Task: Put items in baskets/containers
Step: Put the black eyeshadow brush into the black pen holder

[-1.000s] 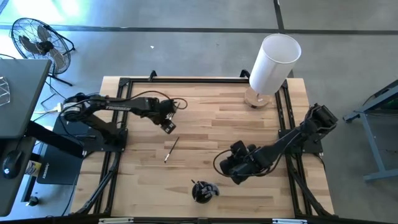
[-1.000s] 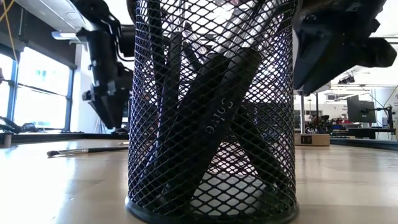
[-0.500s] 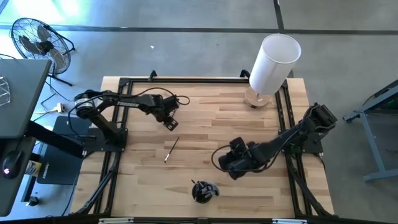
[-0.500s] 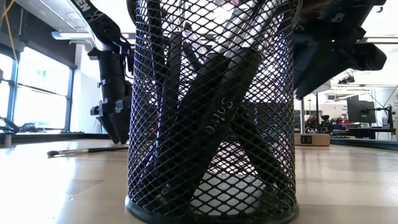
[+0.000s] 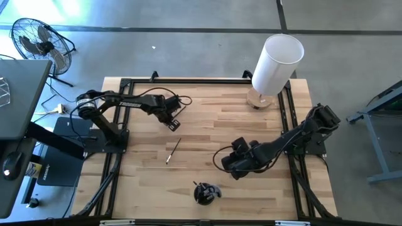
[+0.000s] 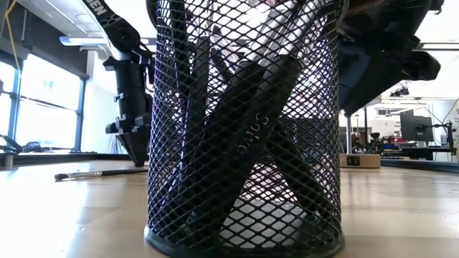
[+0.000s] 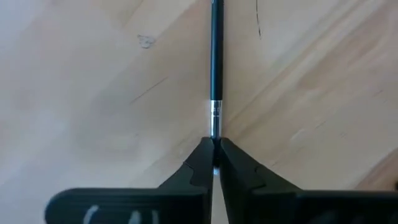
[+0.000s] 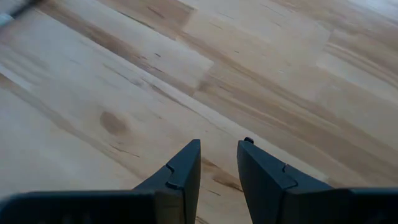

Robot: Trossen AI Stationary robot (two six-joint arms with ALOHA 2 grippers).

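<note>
Two thin brushes lie on the wooden table left of centre; in the left wrist view [image 7: 216, 62] one shows a dark handle and a silver band. My left gripper [image 5: 173, 126] stands beyond the free brush's far end, shut on the other brush. The black mesh cup [image 5: 204, 193] stands near the table's front edge with several brushes leaning inside it, and it fills the low view [image 6: 244, 129]. To the right of the free brush, my right gripper [image 5: 227, 166] hangs open over bare wood [image 8: 219, 155]. My left gripper pinches the other brush between its two fingertips at the bristle end, just past the silver band [image 7: 215, 132]. The fingers come from above, pointing down. The brush runs on away from the fingertips and still lies along the table [image 6: 100, 173].
A tall white cylinder [image 5: 276, 63] stands at the far right corner. Black rails [image 5: 188, 80] frame the table. A fan [image 5: 38, 41] and a dark cabinet [image 5: 19, 94] stand off the left side. Bare wood lies between the arms.
My left gripper has come down onto the second brush's bristle end and has shut on it. The brush has stayed flat where it lay. My right gripper has drifted a little toward the table's left, still open.
</note>
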